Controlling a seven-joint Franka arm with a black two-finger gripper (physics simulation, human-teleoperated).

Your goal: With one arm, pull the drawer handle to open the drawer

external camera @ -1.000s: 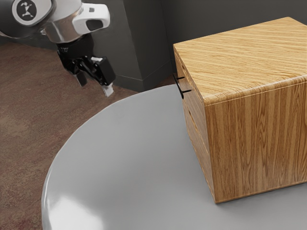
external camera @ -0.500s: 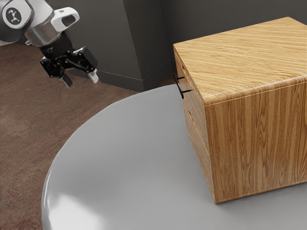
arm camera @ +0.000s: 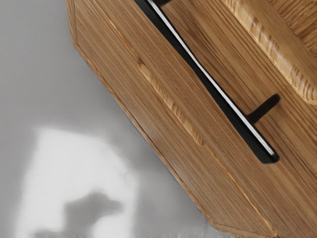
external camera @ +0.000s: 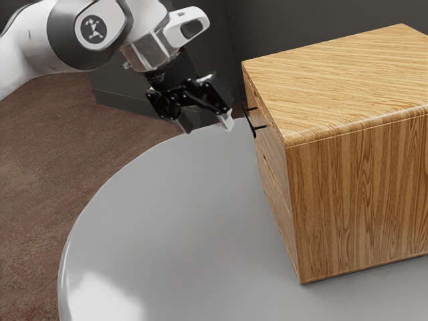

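While our arm (external camera: 73, 33) reaches in from the exterior view's upper left, we hold the gripper (external camera: 207, 120) above the far edge of the round grey table (external camera: 180, 234), with its two black fingers (external camera: 226, 119) spread apart and nothing between them. The drawer handle (external camera: 253, 120) is a thin black bar standing off the upper part of the wooden cabinet (external camera: 348, 100), on the narrow face that looks toward the exterior view's left. Our gripper is just beside that handle, on the exterior view's left of it, and a small gap shows between the nearer fingertip and the bar, so we are not touching it. The cabinet stands on the table at the exterior view's right, and its front face looks flush from top to bottom, with the drawer closed as far as we can tell. From the wrist camera we see the handle (arm camera: 215, 87) ahead of the hand as a long slim dark bar with a pale edge, carried on a short dark post (arm camera: 265, 106) against the wood-grain drawer front (arm camera: 163, 99). Below the cabinet's lower edge there lies the grey tabletop (arm camera: 44, 99), with a bright patch of light and a dim shadow (arm camera: 94, 208) on it.
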